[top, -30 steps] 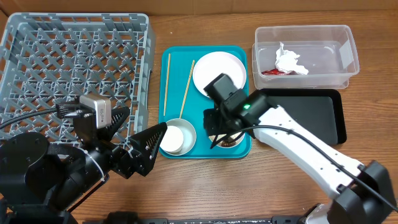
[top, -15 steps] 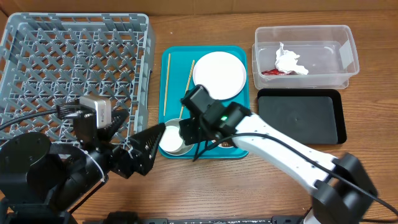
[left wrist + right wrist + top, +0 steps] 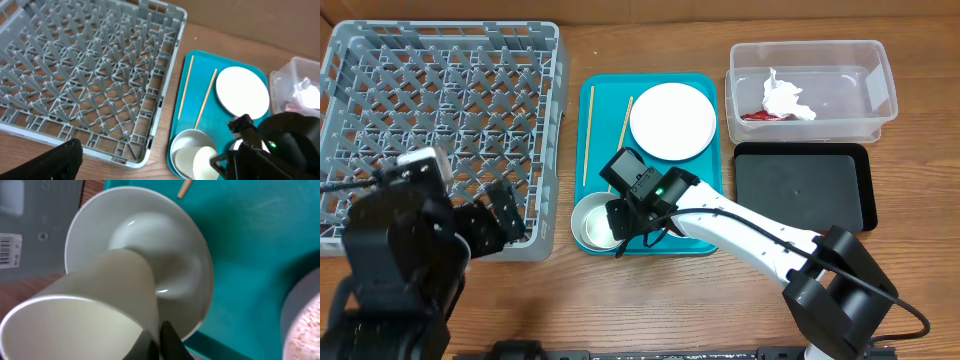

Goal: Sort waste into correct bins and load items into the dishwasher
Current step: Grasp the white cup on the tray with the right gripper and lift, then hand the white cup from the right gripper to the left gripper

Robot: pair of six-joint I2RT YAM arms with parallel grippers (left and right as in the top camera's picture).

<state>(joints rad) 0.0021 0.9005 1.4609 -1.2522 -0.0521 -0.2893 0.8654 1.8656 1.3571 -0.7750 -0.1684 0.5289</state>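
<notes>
cup tilted in bowl, napkin and wrapper in tub

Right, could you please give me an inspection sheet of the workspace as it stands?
Surface: wooden table, with a teal tray on it.
Job's things: grey rack; plate and chopsticks on the tray; cup tilted in a bowl; second bowl holding grains; napkin and red wrapper in the clear tub; black tray beside it.
Clutter: nothing seen.
Grippers: right gripper shut on the cup's rim; left gripper open, held high.
Cables: black cable along the right arm.
Surroundings: brown board behind the table.
</notes>
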